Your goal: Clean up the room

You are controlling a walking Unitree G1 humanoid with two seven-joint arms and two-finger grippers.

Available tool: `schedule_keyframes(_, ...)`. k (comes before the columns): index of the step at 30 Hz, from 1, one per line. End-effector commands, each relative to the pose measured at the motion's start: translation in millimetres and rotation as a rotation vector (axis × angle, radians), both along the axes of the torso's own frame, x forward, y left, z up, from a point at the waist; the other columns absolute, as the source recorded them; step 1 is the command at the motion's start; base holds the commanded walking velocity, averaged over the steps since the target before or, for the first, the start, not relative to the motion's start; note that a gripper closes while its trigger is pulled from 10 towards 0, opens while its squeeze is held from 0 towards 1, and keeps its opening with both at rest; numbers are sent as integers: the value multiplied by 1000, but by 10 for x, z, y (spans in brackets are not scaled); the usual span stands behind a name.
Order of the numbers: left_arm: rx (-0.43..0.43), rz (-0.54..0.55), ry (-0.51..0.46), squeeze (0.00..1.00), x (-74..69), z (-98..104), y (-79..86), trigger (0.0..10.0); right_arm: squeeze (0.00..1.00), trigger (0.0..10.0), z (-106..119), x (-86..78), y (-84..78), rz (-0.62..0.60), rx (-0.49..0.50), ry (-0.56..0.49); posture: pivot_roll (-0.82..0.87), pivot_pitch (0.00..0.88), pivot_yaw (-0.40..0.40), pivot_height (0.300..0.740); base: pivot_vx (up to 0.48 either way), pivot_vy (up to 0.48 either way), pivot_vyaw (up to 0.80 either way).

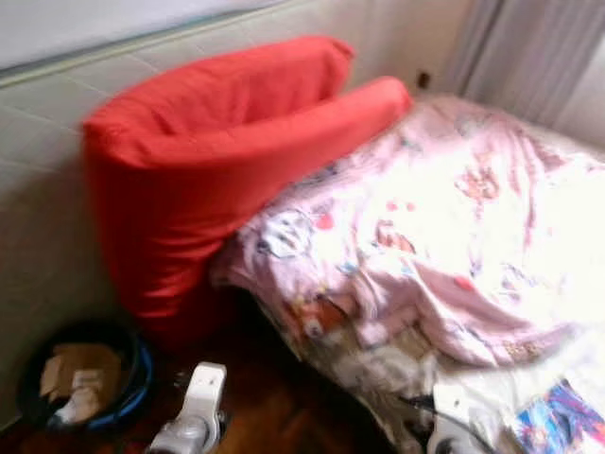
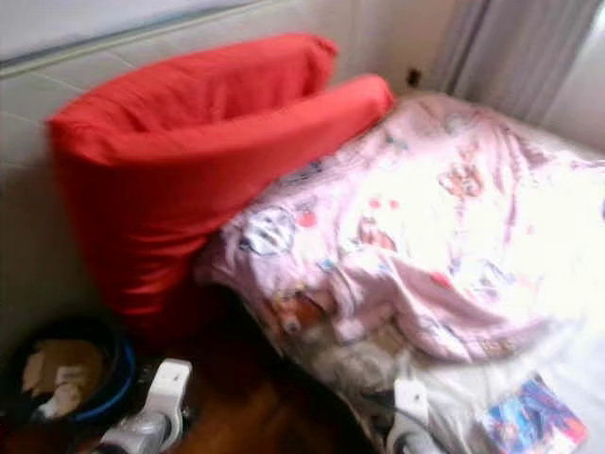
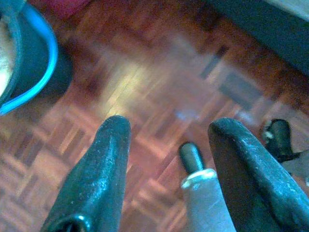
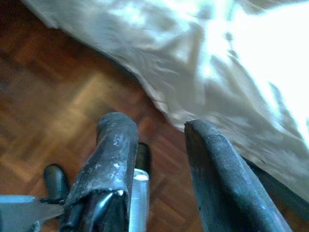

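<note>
Across the frame's right, pink blanket [image 1: 444, 236] lies rumpled, bin [image 1: 85, 378] lower left; left gripper [image 3: 169, 164] and right gripper [image 4: 154, 159] hang empty, fingers apart, so tidying looks barely begun.

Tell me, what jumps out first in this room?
The big red cushion, propped against the pale wall at the head of the bed, grabs the eye. Beside it a rumpled pink patterned blanket spreads across the bed. On the wooden floor below the cushion sits a dark bin with a blue rim, cardboard scraps inside.

No text, label or number can be read on anything here
</note>
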State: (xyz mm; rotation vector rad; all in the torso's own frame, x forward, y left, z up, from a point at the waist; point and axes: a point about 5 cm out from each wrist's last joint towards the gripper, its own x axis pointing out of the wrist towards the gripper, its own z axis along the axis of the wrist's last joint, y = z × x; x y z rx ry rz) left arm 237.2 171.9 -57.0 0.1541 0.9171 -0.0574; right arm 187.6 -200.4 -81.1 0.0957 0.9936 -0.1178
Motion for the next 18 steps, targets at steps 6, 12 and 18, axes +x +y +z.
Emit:
schedule_keyframes(6, 9, -14, 32, 0, -96, -60, 24, 10000, 0, 10000, 9, 28, 27, -2, 7, -6, -79, 0, -25, 740, 0, 0, -794)
schedule_keyframes(12, 17, -34, 31, 0, -89, -55, 25, 10000, 0, 10000, 10, 30, 29, 1, 6, -6, -78, 0, -24, 740, 0, 0, -788)
schedule_keyframes(18, 14, -27, 30, 0, -86, -53, 28, 10000, 0, 10000, 13, 36, 31, 1, 6, -8, -79, 0, -23, 740, 0, -263, -792)
